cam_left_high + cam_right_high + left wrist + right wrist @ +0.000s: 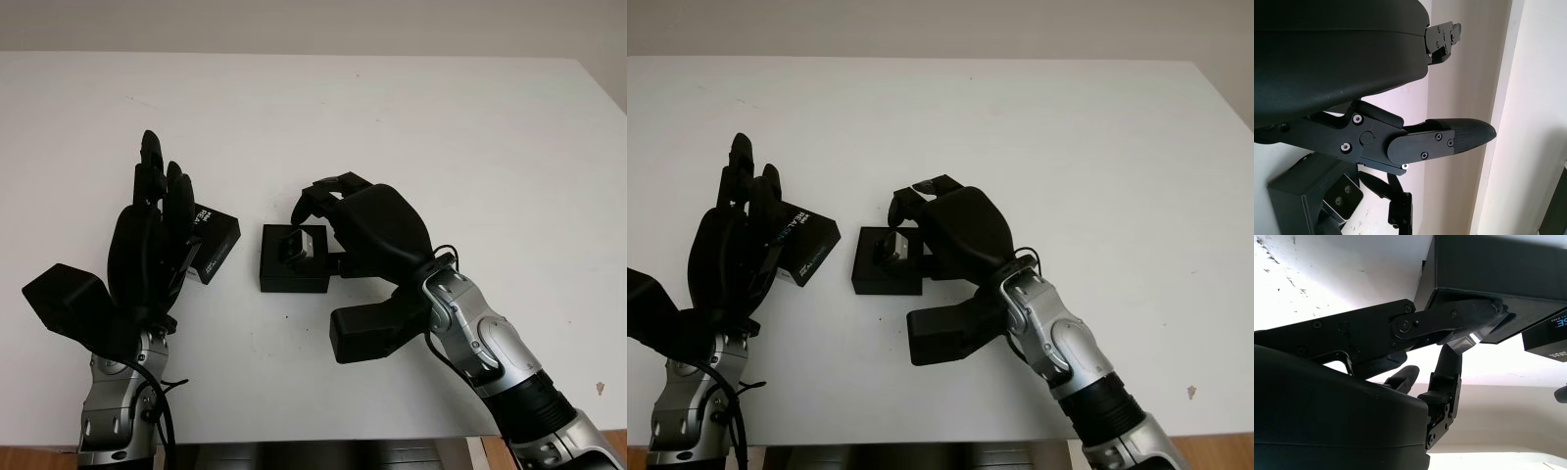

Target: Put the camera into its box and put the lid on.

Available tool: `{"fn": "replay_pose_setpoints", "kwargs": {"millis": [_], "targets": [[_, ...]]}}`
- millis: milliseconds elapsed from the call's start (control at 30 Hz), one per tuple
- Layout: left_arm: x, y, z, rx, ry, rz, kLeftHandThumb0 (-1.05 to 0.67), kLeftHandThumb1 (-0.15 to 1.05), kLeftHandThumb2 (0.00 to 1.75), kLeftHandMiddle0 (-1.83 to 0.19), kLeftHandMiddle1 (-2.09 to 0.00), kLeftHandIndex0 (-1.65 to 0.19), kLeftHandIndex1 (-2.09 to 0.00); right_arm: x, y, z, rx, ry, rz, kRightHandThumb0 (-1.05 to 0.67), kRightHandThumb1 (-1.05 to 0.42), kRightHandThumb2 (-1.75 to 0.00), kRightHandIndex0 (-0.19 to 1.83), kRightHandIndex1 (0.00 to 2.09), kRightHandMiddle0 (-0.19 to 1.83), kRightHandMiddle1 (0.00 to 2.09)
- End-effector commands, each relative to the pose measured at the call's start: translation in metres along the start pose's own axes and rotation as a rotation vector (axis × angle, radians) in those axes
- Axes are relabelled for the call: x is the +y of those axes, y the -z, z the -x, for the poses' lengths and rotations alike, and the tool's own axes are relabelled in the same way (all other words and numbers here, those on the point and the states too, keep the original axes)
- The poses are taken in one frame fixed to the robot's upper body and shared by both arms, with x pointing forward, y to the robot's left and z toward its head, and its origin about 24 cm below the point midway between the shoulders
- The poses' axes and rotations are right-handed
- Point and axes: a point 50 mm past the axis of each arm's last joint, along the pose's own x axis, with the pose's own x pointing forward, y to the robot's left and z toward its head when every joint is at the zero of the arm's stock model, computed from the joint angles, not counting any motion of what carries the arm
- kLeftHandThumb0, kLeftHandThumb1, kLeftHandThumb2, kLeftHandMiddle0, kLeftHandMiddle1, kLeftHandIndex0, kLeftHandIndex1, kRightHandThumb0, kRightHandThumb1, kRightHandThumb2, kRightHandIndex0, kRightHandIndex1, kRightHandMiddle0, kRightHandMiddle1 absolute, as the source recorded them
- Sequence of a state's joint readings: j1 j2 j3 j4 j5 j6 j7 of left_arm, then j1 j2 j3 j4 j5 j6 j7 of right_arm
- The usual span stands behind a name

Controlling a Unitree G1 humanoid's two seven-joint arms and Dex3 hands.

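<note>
1. I see the white desk (pixel 411 127) across most of the head views, with both my arms coming in from the bottom edge of the frame.

2. The black box (pixel 292 272) sits on the desk a little left of the frame's centre. It is open at the top, and the small camera (pixel 299 244) is inside it, toward its far edge.

3. My right hand (pixel 377 230) is just right of the box, at the centre of the frame. Its fingers (pixel 318 191) curl forward over the box's far right corner. The fingertips are close above the camera, but I cannot tell whether they touch it or grip it.

4. In the right wrist view one finger lies along the lower edge of the box (pixel 1498 269), and a shiny metallic part of the camera (pixel 1469 339) shows right at its tip.

5. The lid (pixel 217 243), black with white lettering, lies on the desk left of the box, near it but apart from it, turned at an angle to the box.

6. My left hand (pixel 157 230) is at the left of the frame, open and holding nothing, with its fingers pointing toward the far side of the desk. It overlaps the lid's left end in the head views; I cannot tell whether it touches it.

7. In the left wrist view the box (pixel 1298 196) appears in the lower left corner.
</note>
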State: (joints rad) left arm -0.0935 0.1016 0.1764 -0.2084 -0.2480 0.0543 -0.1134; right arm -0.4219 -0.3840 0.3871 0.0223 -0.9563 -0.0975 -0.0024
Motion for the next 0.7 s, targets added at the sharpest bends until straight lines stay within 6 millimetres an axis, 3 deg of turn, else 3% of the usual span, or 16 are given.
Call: {"fn": "replay_pose_setpoints", "kwargs": {"millis": [0, 133, 300, 667], "targets": [[-0.0009, -0.003, -0.0014, -0.019, 0.002, 0.0, -0.68, 1.05, 0.53, 0.19, 0.0, 0.19, 0.0, 0.003, -0.0001, 0.0027, -0.014, -0.023, -0.002, -0.53, -0.97, -0.04, 0.37, 0.53, 0.5, 1.38], [-0.0012, -0.0029, -0.0015, -0.02, 0.002, 0.011, -0.68, 1.05, 0.53, 0.19, 0.0, 0.19, 0.0, 0.003, -0.0005, 0.0034, -0.043, 0.0, -0.032, -0.38, -0.91, -0.05, 0.36, 0.68, 0.56, 1.36], [-0.0016, -0.0032, -0.0014, -0.023, -0.003, 0.007, -0.68, 1.05, 0.52, 0.19, 0.0, 0.19, 0.0, 0.0043, -0.0006, 0.004, -0.073, 0.011, -0.042, -0.37, -0.88, -0.05, 0.24, 0.94, 0.5, 1.52], [-0.0009, -0.0023, -0.0016, -0.02, -0.001, 0.006, -0.68, 1.05, 0.53, 0.19, 0.0, 0.19, 0.0, 0.008, -0.002, 0.0044, -0.086, -0.012, -0.057, -0.37, -0.87, -0.05, 0.15, 1.08, 0.39, 1.74]]}}
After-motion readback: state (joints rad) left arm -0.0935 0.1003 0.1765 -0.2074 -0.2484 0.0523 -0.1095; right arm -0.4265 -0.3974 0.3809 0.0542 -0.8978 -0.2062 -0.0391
